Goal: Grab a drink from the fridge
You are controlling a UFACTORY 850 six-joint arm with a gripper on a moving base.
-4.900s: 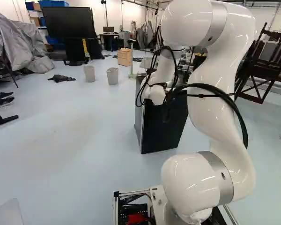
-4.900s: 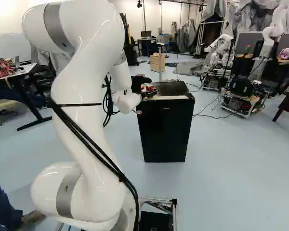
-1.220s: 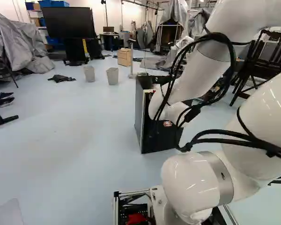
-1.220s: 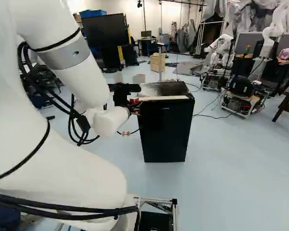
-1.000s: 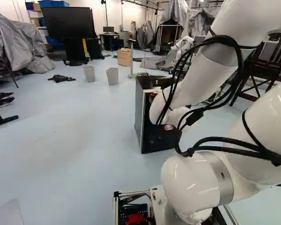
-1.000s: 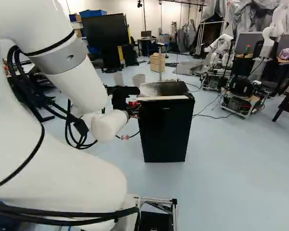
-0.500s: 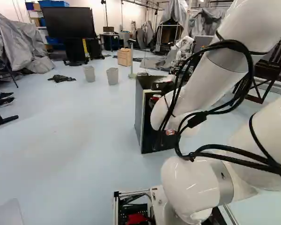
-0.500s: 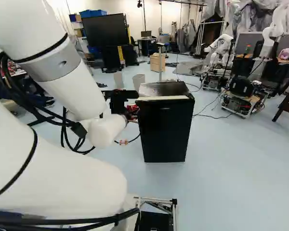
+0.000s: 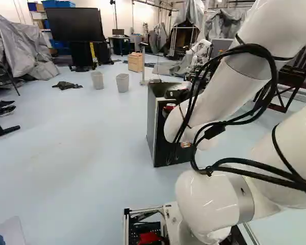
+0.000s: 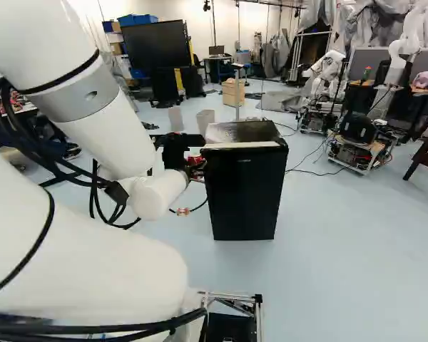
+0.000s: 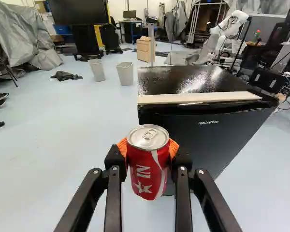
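Securely; tool clamps red can (orange pads); black fridge ahead

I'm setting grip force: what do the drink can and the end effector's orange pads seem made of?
The can looks like metal, likely aluminium: bare silver lid, pull tab, glossy red printed side. The orange pads look matte and finely ridged, probably rubber or soft plastic; which, I can't tell.

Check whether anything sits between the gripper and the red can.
Nothing visible does: the gripper is shut on the red can, its orange pads against both sides. The fridge stands beyond, not between.
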